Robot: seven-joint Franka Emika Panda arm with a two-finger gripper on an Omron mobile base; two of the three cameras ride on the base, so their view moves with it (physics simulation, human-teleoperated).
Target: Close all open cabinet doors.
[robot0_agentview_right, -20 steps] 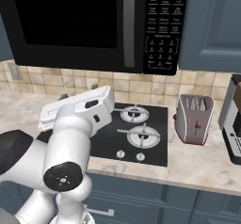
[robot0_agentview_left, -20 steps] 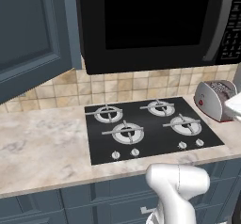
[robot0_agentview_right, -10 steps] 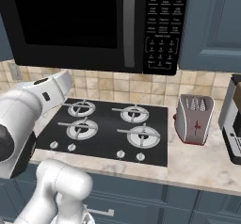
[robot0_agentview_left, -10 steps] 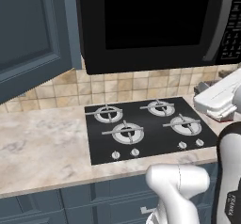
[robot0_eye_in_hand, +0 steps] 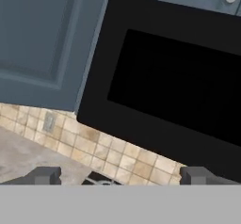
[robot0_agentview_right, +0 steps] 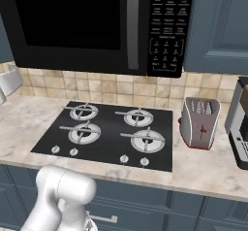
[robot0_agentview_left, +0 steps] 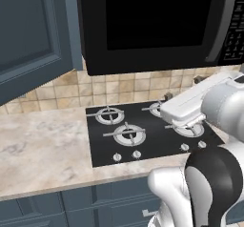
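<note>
Fingers [robot0_eye_in_hand: 47, 175] spread apart, grasping nothing, aimed at the swung-out slate-blue panelled cabinet door [robot0_eye_in_hand: 40, 35] up left of the glossy black microwave [robot0_eye_in_hand: 179, 82], probably lining up to push it shut.

A glossy black microwave [robot0_agentview_right: 97, 26] hangs above a black four-burner gas cooktop [robot0_agentview_right: 109, 134] set into the marbled table [robot0_agentview_left: 43, 149]. Its keypad [robot0_agentview_right: 167, 28] sits on the right side. A beige tiled backsplash [robot0_agentview_right: 111, 87] runs behind. Right of the cooktop stands a red-and-silver toaster [robot0_agentview_right: 199, 123], with a dark coffee machine [robot0_agentview_right: 240, 123] further right.
</note>
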